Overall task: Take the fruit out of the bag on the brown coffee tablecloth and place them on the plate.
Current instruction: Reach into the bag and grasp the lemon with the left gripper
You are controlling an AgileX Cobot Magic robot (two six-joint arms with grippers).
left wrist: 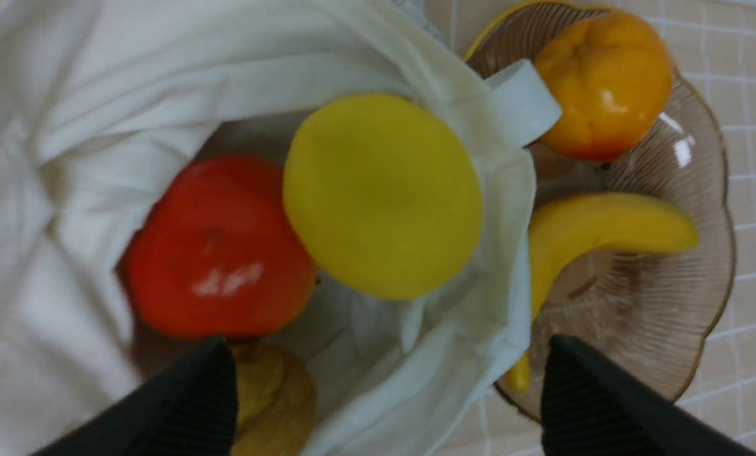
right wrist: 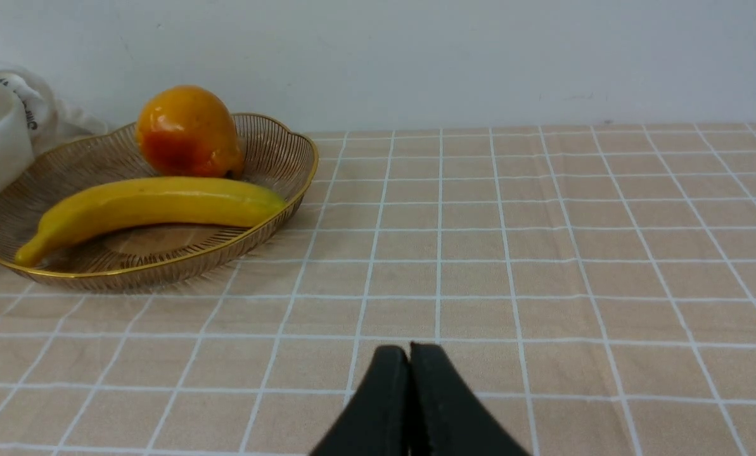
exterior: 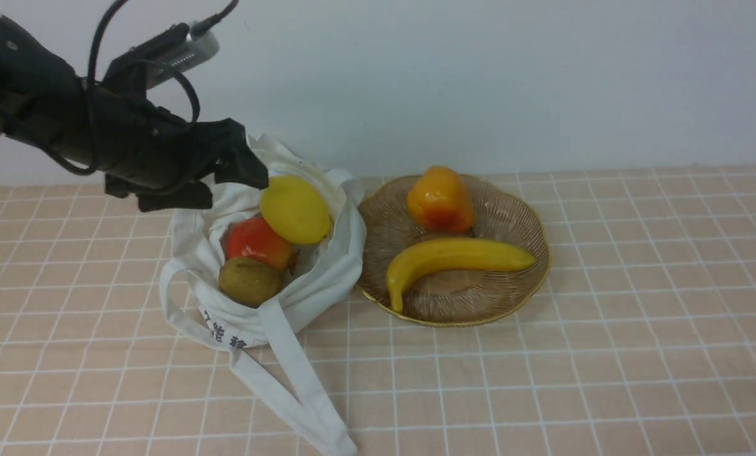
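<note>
**Item 1, upper left of the front view.** My left pincer [exterior: 246, 170]: spread wide, holding nothing, poised at the far rim of the bag. In its wrist view the two fingers [left wrist: 187, 405] stand apart at the lower edge, with the bag's mouth between them.

**Item 2, left of centre.** The bag [exterior: 317, 285]: white, mouth open, slumped on the brown coffee tablecloth [exterior: 637, 316] covering the desk. Its straps [exterior: 289, 373] trail toward the lower edge. It contains three fruit:
- lemon [exterior: 295, 209], uppermost, resting toward the plate side
- red fruit [exterior: 257, 240], just below the lemon
- kiwi-like fruit [exterior: 249, 280], lowest in frame, touching the red one

**Item 3, centre.** The plate [exterior: 533, 221]: gold-edged brown glass, its rim against the bag. It holds a banana [exterior: 454, 259] and an orange-yellow fruit [exterior: 440, 199].

**Item 4, lower centre of the right wrist view.** My right pincer [right wrist: 409, 354]: fingers pressed together, empty, over bare cloth. It is absent from the front view.

**Step in hand (my judgement).** I am on the approach for the next pick, with three fruit left in the bag. The lemon is the most exposed. I should lower the left pincer around it and close across its narrow width. Then I lift it clear of the cloth rim and carry it right to the plate's open patch.
</note>
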